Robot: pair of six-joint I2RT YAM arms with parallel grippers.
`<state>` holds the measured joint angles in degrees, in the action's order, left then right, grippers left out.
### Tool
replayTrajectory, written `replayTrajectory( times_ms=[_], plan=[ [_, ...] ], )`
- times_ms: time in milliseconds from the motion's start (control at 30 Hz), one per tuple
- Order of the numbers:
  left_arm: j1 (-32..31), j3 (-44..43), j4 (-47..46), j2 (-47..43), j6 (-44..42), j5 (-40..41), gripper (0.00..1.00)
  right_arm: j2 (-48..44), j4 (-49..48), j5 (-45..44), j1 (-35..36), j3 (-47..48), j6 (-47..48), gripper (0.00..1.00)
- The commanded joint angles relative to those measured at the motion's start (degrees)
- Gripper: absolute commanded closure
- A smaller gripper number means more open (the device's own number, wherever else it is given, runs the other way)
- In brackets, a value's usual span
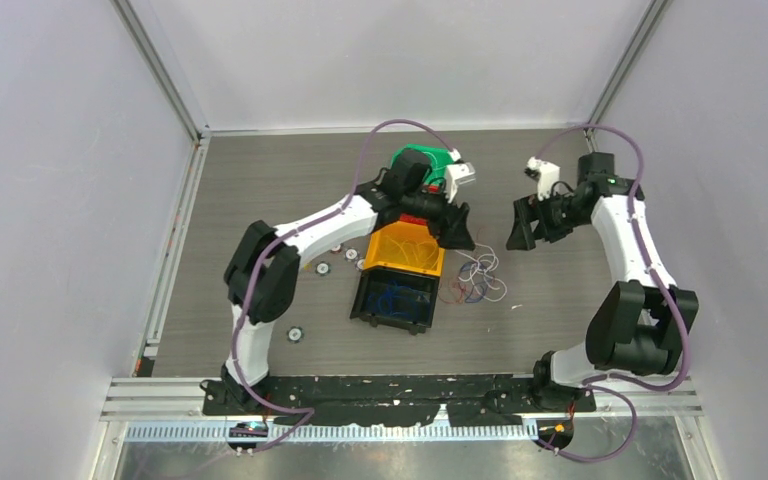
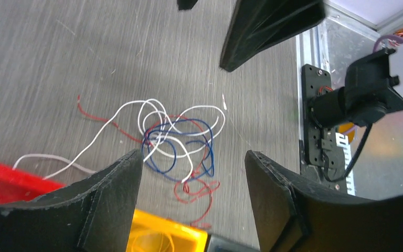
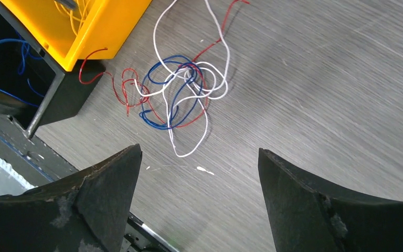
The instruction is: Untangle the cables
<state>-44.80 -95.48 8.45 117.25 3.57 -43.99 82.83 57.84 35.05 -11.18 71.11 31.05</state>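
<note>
The cables [image 1: 480,278] lie as a loose tangle of white, blue and red strands on the grey table, right of the bins. In the left wrist view the cables [image 2: 176,142] sit just beyond my left gripper [image 2: 191,157], which is open and holds nothing. One white strand [image 2: 47,157] trails off toward a red bin [image 2: 5,181]. In the right wrist view the cables [image 3: 181,89] lie ahead of my right gripper [image 3: 199,152], also open and empty. From above, the left gripper [image 1: 457,232] and right gripper [image 1: 520,228] hover apart, just behind the tangle.
A yellow bin [image 1: 403,248] with yellow wires and a black bin [image 1: 396,300] with blue wires stand left of the tangle. A green bin [image 1: 422,160] is behind the left arm. Small round pieces [image 1: 295,334] lie at the left. Walls enclose the table.
</note>
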Motion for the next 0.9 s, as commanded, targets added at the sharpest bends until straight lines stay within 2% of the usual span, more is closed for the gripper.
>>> replayTrajectory(
  times_ms=[0, 167, 267, 367, 400, 433, 500, 533, 567, 600, 633, 700, 767, 867],
  plan=[
    [2.26, 5.33, -6.91, -10.13, -3.11, -4.08, 0.26, 2.44, -5.34, -3.57, 6.79, -1.99, 2.44, 0.11],
    [3.49, 9.34, -7.02, -14.50, -5.22, -2.91, 0.26, 9.32, -9.76, -10.23, 15.40, -2.01, -1.86, 0.01],
    [4.47, 11.41, -8.08, -16.58, -4.54, -1.22, 0.23, 11.21, -13.54, -12.35, 18.04, -3.60, -4.25, 0.04],
    [5.79, 13.08, -11.01, -17.89, -3.93, 1.39, 0.20, 13.06, -16.88, -14.62, 21.49, -5.36, -5.51, 0.01],
    [6.16, 13.34, -11.07, -18.09, -3.93, 2.20, 0.20, 14.42, -17.74, -15.88, 22.09, -5.81, -5.79, 0.04],
    [6.47, 13.45, -10.84, -18.33, -3.94, 2.87, 0.19, 15.15, -18.02, -16.50, 22.92, -5.90, -5.89, 0.08],
    [7.04, 13.56, -10.55, -18.77, -4.30, 3.28, 0.19, 17.67, -18.06, -18.59, 23.34, -5.76, -6.33, 0.28],
    [7.12, 13.42, -10.03, -18.95, -5.19, 3.25, 0.19, 18.72, -17.51, -19.95, 23.28, -5.60, -6.21, 0.34],
    [7.12, 13.20, -9.17, -19.13, -6.74, 2.44, 0.20, 18.83, -17.29, -20.29, 22.93, -5.66, -5.93, 0.51],
    [6.63, 12.43, -5.50, -19.05, -11.61, -0.45, 0.20, 17.28, -15.92, -18.06, 20.00, -5.87, -5.18, 0.76],
    [6.22, 12.11, -2.85, -18.81, -14.29, -1.20, 0.20, 16.53, -15.35, -16.40, 18.97, -5.71, -5.02, 0.89],
    [5.26, 10.86, 2.40, -17.83, -20.50, -2.82, 0.21, 13.58, -12.54, -9.46, 15.09, -4.33, -4.22, 0.94],
    [4.04, 9.72, 5.97, -16.30, -25.54, -2.63, 0.23, 9.86, -10.09, 1.19, 11.46, -2.17, -3.75, 0.94],
    [2.80, 9.56, 4.81, -15.19, -28.02, -1.60, 0.23, 3.11, -7.55, 9.44, 8.13, 0.04, -3.50, 0.94]
  ],
)
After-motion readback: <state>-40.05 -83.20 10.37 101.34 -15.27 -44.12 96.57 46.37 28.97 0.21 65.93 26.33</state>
